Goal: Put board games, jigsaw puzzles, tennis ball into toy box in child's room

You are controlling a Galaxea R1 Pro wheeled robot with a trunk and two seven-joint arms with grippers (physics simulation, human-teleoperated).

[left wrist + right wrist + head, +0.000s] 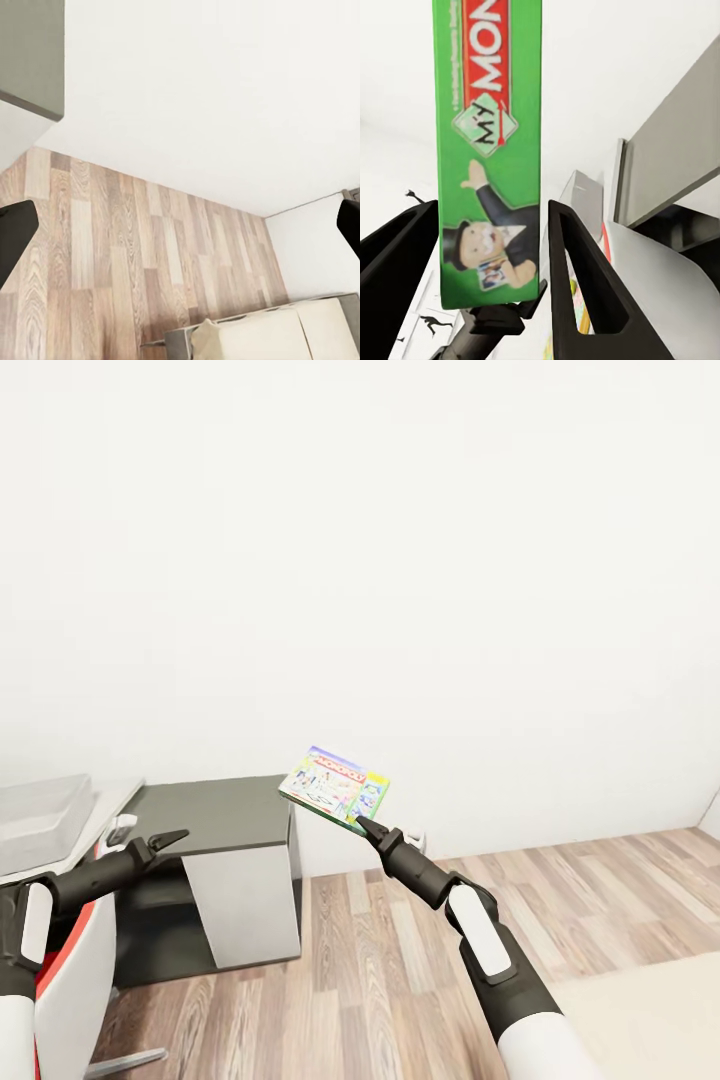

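Observation:
My right gripper [366, 824] is shut on the green-edged, white-topped Monopoly board game [335, 787] and holds it tilted in the air beside the dark unit. The right wrist view has the box's green edge [487, 150] clamped between both fingers [585, 285]. The light grey toy box [40, 810] sits on the pale table [112, 798] at the far left. My left gripper [168, 839] hovers over the near edge of the dark unit, open and empty; its fingertips [15, 240] stand wide apart in the left wrist view. The bed [262, 334] shows at the lower right there.
A low dark grey unit [220, 815] with a white panel [245, 905] stands against the white wall between the table and the held box. A red and white chair [70, 970] is at the lower left. Wood-plank floor [400, 950] stretches right; a beige corner [650, 1010] shows at lower right.

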